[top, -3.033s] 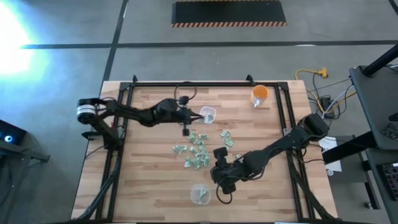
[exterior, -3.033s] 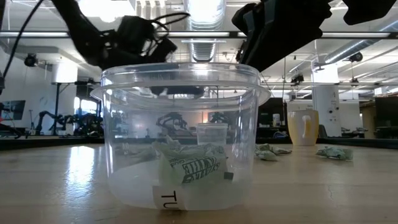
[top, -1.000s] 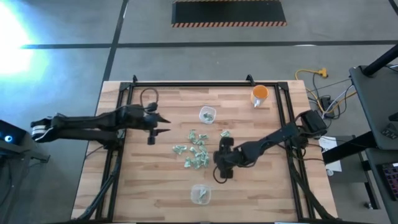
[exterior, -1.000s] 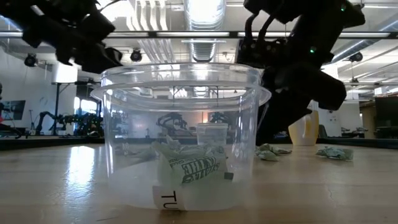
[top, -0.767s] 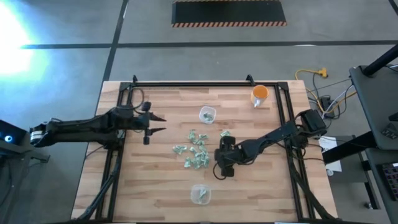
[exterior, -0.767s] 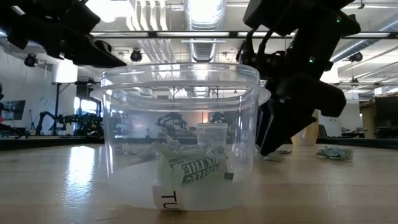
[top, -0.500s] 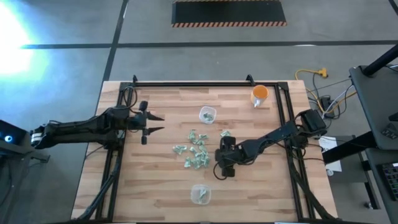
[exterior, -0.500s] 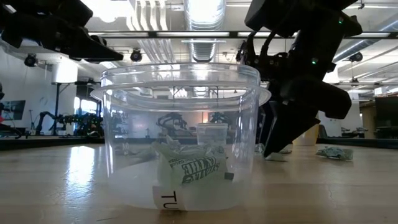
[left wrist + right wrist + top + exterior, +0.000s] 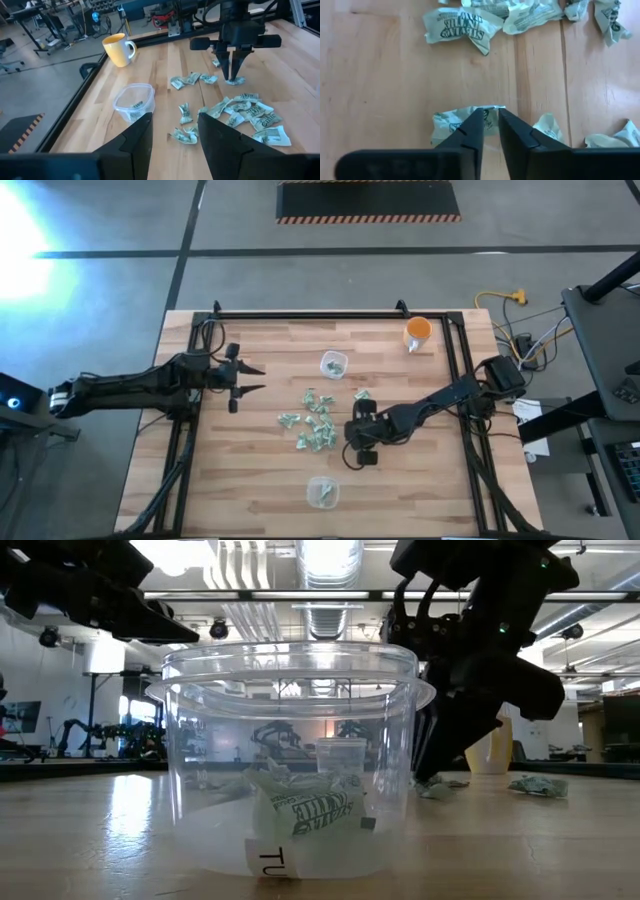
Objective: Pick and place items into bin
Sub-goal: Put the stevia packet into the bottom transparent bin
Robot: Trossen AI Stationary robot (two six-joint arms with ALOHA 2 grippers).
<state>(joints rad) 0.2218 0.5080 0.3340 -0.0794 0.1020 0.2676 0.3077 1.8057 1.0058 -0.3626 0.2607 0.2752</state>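
Observation:
Several pale green-and-white wrapped pieces (image 9: 315,422) lie scattered mid-table. One clear bin (image 9: 333,364) stands behind them and another (image 9: 322,492) near the front edge, each with pieces inside. My right gripper (image 9: 351,442) points steeply down at the cluster's right side, shut on one piece (image 9: 451,125). The left wrist view shows it too, as the right gripper (image 9: 231,75). My left gripper (image 9: 252,379) hovers open toward the left edge, with nothing between its fingers. My right gripper pinches one end of the wrapped piece (image 9: 489,113) between its two fingers. The fingers come from above, slanting in from the table's right side. The piece still lies on the wooden table top, its other end sticking out beside the fingers.
An orange cup (image 9: 417,332) stands at the far right of the table. Black frame rails (image 9: 455,350) run along the left, right and far edges. In the low view the near bin (image 9: 290,760) fills the foreground, with a piece inside.
My right gripper has sunk onto a piece at the cluster's right side, and its fingers stand closer together than before. My left gripper has drawn back a little toward the table's left edge, now open.

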